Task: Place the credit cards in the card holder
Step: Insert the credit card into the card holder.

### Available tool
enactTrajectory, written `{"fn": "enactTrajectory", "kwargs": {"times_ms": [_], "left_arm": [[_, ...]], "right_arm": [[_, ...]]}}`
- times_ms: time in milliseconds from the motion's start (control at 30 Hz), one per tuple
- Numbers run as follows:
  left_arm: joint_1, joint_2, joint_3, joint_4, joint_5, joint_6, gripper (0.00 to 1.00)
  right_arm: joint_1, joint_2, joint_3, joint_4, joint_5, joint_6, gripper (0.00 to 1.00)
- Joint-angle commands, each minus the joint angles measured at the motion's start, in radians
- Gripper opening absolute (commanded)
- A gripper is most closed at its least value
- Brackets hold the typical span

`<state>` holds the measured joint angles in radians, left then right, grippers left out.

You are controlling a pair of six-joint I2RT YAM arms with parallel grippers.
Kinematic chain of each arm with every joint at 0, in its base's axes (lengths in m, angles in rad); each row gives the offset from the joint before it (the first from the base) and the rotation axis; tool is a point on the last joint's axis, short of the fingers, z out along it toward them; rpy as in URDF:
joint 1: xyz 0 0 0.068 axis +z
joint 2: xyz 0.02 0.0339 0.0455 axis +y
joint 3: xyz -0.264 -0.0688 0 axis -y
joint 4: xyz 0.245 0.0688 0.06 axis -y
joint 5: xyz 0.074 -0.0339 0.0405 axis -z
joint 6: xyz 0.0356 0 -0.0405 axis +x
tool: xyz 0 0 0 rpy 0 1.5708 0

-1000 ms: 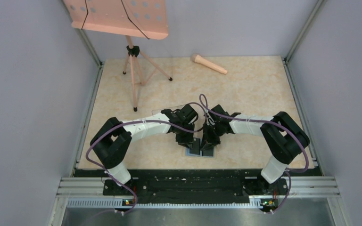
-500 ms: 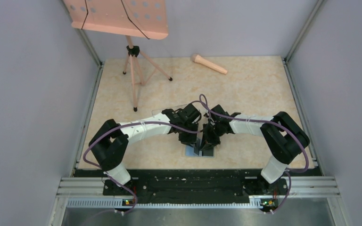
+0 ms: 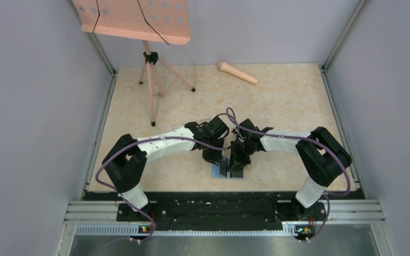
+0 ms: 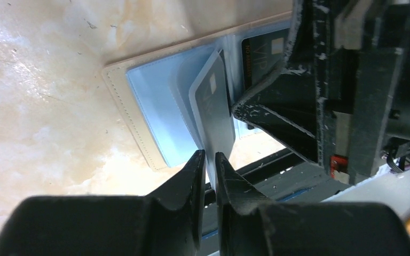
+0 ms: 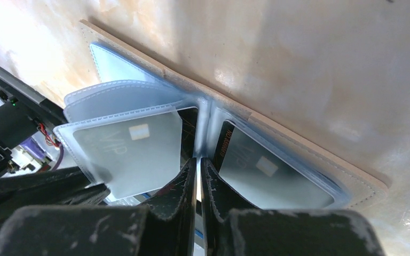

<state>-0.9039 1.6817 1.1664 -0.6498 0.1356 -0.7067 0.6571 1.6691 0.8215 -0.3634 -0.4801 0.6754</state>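
The card holder (image 4: 149, 96) lies open by the table's near edge, beige rim outside (image 5: 299, 141), light blue inside, its clear sleeves fanned up. One grey credit card (image 4: 216, 104) sits in a raised sleeve, and my left gripper (image 4: 210, 156) is pinched on that sleeve's lower edge. A second dark card (image 5: 267, 176) lies in a sleeve on the other half. My right gripper (image 5: 198, 160) is shut, tips down at the holder's spine with nothing between them. From above, both grippers (image 3: 222, 166) (image 3: 236, 166) cover most of the holder (image 3: 213, 173).
A pink music stand (image 3: 133, 18) on a tripod (image 3: 152, 80) stands at the back left. A pink microphone-shaped object (image 3: 236, 72) lies at the back. A clear plastic box (image 3: 192, 124) shows partly under the left arm. A black rail (image 3: 224, 208) runs along the near edge.
The left gripper's jaws have narrowed onto the sleeve. Both arms stay almost where they were over the holder.
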Motion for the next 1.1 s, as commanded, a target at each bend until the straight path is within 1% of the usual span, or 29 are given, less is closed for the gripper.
{"fn": "enactTrajectory", "kwargs": {"times_ms": [0,233,400,767,1067], "left_arm": [[-0.004,0.034,0.028,-0.022,-0.023,0.013,0.17],[-0.003,0.088,0.026,-0.052,-0.032,0.029,0.18],[-0.004,0.094,0.022,-0.041,-0.022,0.030,0.17],[-0.004,0.019,0.063,-0.005,0.038,0.005,0.17],[-0.004,-0.001,0.080,0.016,0.077,0.003,0.20]], "right_arm": [[0.012,-0.037,0.042,-0.021,0.020,-0.017,0.07],[0.012,-0.044,0.052,-0.028,0.021,-0.016,0.08],[0.012,-0.045,0.053,-0.029,0.023,-0.018,0.08],[0.012,-0.032,0.053,-0.028,0.023,-0.022,0.09],[0.012,-0.048,0.069,-0.037,0.029,-0.019,0.09]]}}
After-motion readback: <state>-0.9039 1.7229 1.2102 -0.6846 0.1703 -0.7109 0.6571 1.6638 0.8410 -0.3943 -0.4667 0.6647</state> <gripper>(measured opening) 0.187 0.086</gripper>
